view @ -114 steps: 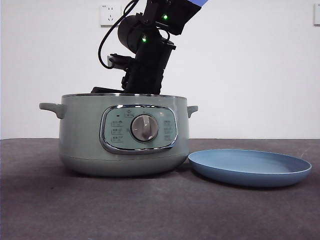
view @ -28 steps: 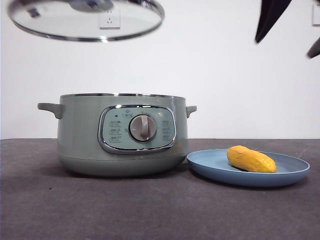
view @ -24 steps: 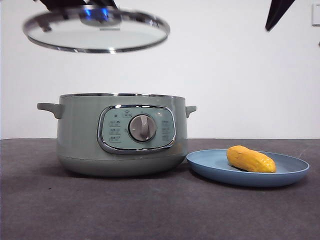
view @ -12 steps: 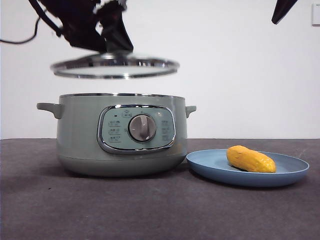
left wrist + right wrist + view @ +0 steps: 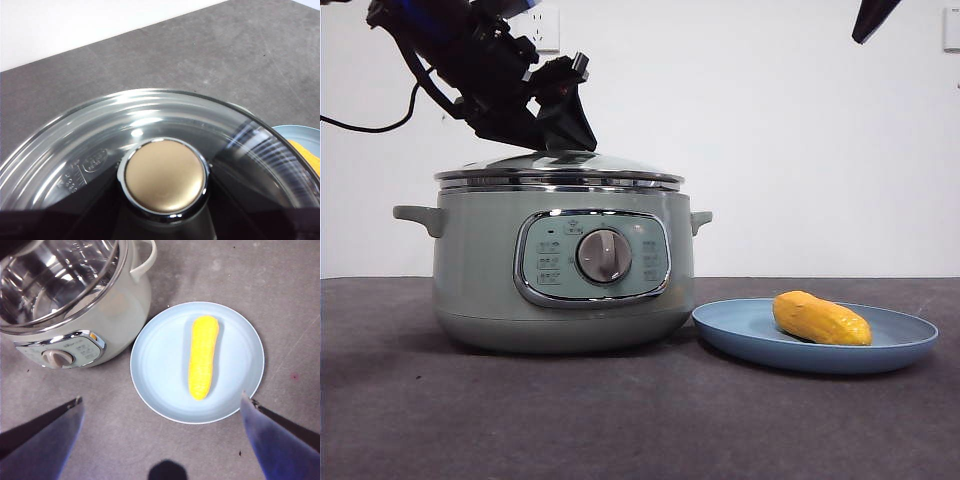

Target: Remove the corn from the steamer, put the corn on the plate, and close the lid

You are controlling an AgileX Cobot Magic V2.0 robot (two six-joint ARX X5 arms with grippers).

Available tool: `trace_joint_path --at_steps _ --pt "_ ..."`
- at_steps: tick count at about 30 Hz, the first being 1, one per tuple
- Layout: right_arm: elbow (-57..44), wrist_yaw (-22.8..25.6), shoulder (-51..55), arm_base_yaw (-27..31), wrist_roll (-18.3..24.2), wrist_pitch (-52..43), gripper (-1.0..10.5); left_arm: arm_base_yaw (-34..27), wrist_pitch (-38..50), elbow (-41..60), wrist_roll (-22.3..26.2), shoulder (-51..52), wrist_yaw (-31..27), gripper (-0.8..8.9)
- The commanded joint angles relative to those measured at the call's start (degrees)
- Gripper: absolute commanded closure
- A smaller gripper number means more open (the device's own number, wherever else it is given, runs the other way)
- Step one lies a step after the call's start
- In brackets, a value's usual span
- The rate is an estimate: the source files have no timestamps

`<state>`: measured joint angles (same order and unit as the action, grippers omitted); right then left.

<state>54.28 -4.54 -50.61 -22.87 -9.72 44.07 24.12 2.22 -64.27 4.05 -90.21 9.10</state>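
The clear glass lid (image 5: 558, 168) sits on the rim of the sage-green steamer (image 5: 480, 270). My left gripper (image 5: 563, 135) is shut on the lid's knob (image 5: 165, 175), and its jaws show as dark shapes on both sides of it. The yellow-orange corn (image 5: 820, 319) lies on the light-blue plate (image 5: 740, 330) right of the steamer. In the right wrist view the corn (image 5: 202, 357) lies across the middle of the plate (image 5: 160, 355). My right gripper (image 5: 161, 399) is open and empty, high above the plate; only its black tip (image 5: 875, 15) shows in the front view.
The dark grey table (image 5: 620, 420) runs in front of the steamer and the plate. A wall socket (image 5: 545, 25) and the left arm's cable (image 5: 360, 125) are behind the steamer. The plate's edge (image 5: 300, 135) shows past the lid in the left wrist view.
My left gripper has brought the lid down from high above the steamer onto its rim. The corn and the plate have not moved. The right arm stays high.
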Motion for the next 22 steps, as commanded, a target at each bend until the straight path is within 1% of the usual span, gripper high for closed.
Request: trace_joint_path --at_steps 1,15,22 --pt "-0.28 -0.04 0.04 -0.13 -0.39 -0.13 4.1 -0.09 3.39 -0.42 0.68 0.26 0.17 8.22" --pt "-0.28 -0.04 0.04 -0.13 -0.39 -0.22 4.1 0.63 3.67 -0.42 0.66 -1.05 0.11 8.22" --pt "-0.28 -0.04 0.04 -0.13 -0.39 -0.22 4.1 1.46 2.43 -0.42 0.66 -2.43 -0.02 8.22"
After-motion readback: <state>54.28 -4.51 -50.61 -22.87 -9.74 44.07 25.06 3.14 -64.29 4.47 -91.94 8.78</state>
